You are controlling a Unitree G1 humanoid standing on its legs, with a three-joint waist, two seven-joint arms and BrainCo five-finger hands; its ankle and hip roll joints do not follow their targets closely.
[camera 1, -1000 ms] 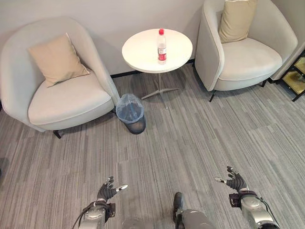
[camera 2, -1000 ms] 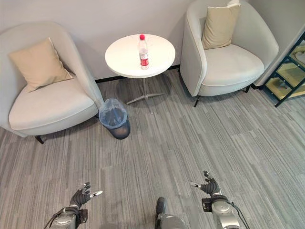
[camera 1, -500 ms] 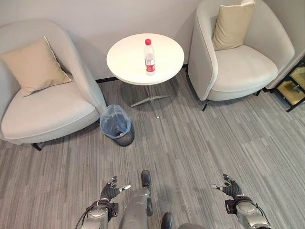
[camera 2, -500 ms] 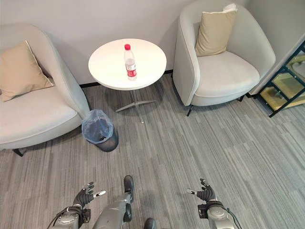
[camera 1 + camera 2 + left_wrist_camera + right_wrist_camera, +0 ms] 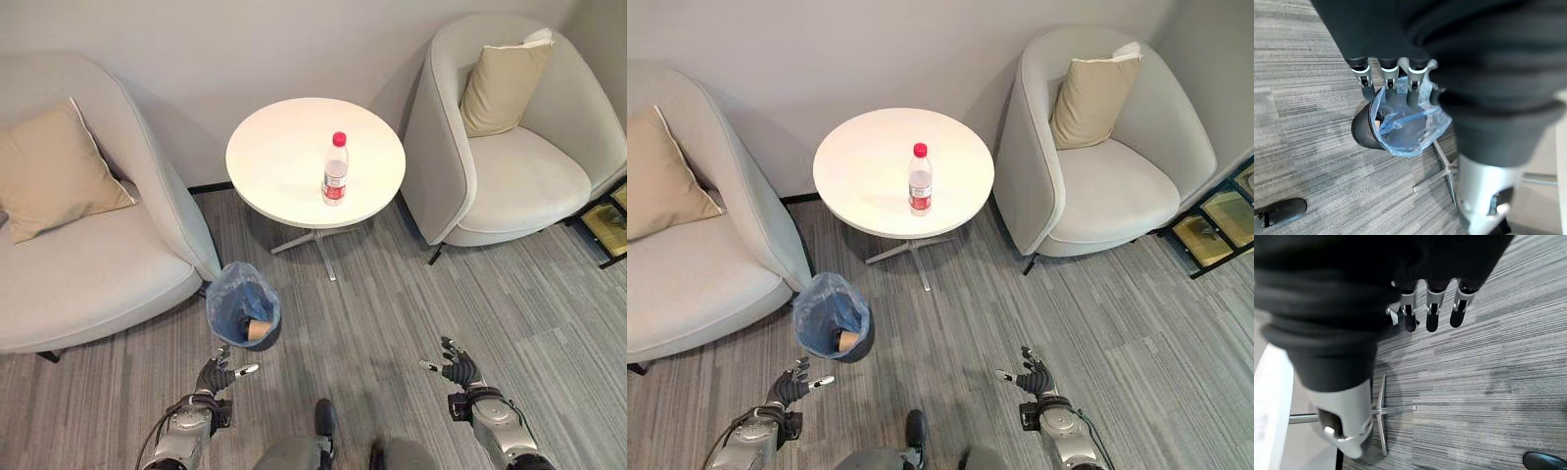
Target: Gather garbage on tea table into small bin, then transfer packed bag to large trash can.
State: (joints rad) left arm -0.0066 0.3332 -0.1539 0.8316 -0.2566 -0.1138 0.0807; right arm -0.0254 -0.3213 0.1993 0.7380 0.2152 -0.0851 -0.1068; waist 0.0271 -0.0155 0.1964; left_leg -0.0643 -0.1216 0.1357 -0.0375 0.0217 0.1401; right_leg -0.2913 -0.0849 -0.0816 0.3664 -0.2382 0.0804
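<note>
Currently, approach stage:
Bottle (image 5: 335,168): upright, near front edge of round table (image 5: 284,147); sole garbage on it.
Small bin (image 5: 243,305): on floor by table base, blue bag liner, brownish item inside.
L hand (image 5: 217,374): low, just beside bin, fingers relaxed, empty.
R hand (image 5: 454,367): low over floor, fingers spread, empty.
Tip: get closer first; grasp bottle w/ R hand round mid-body, keep it upright.

white table (image 5: 284,162) — blue-lined bin (image 5: 243,304)
</note>
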